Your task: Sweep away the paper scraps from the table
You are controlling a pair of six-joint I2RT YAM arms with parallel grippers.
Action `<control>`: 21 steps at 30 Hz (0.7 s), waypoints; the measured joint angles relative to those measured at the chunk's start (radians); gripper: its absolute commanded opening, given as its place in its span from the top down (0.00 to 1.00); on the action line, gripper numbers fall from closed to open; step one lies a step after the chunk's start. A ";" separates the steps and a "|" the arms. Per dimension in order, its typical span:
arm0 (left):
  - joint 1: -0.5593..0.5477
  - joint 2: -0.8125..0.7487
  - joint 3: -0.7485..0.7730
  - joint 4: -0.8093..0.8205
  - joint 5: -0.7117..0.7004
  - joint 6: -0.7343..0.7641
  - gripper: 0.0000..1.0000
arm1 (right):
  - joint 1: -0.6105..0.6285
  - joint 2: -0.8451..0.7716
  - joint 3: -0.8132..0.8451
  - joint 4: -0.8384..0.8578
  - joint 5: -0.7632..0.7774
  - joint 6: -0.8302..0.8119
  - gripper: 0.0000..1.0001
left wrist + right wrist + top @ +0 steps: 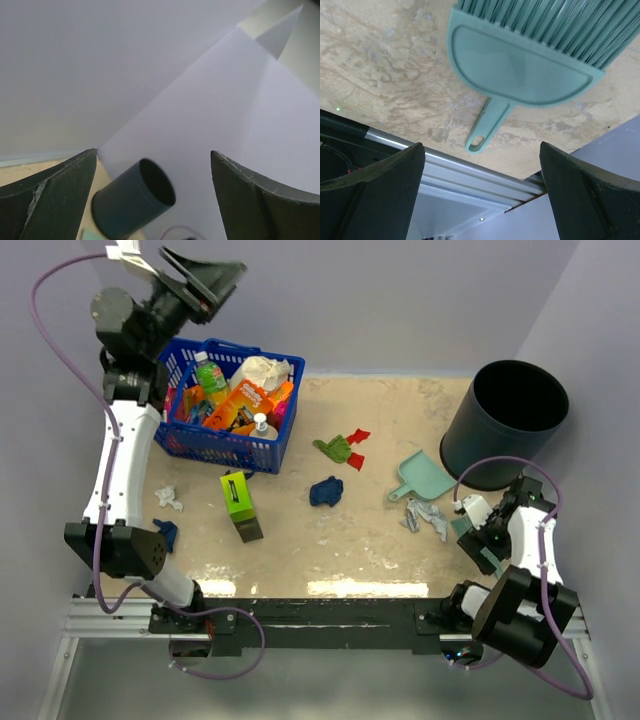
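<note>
The table (300,540) fills the middle of the top view. All the paper scraps (326,490) are on it: the dark blue wad is at centre, an olive green wad (335,448) and red bits (357,436) lie just above it, whitish-grey wads (428,515) sit right of centre, and one more pale wad (168,497) lies at the left. The black bin (505,420) stands at the upper right and the blue basket (225,405) at the upper left. The teal dustpan (425,478) lies between the bin and the grey wads, near both. The left gripper (208,278) is raised high in the upper-left corner with its fingers spread wide, holding nothing and aimed at the wall and bin. The right gripper (478,535), at the lower right, is also fully spread and empty. Its wrist view shows the teal brush (520,65) lying flat on the table, with its thin handle (487,125) pointing down-frame between the two fingers. The step in hand looks like the opening one, fetching the brush, since no scrap appears gathered. The next move probably calls for lowering the right arm until the fingers straddle that handle close to the tabletop. They would then close squarely across it, because a shallow or skewed pinch could let the slim handle twist.
</note>
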 measured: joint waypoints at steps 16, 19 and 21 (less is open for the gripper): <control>-0.125 -0.276 -0.658 -0.300 0.009 0.943 0.00 | 0.000 0.046 -0.078 0.102 -0.066 0.033 0.07; -0.132 -0.295 -0.658 -0.354 -0.002 1.061 0.00 | 0.000 0.085 -0.080 0.150 -0.066 0.063 0.11; -0.143 -0.305 -0.658 -0.373 -0.002 1.120 0.00 | 0.000 0.108 -0.079 0.180 -0.049 0.078 0.16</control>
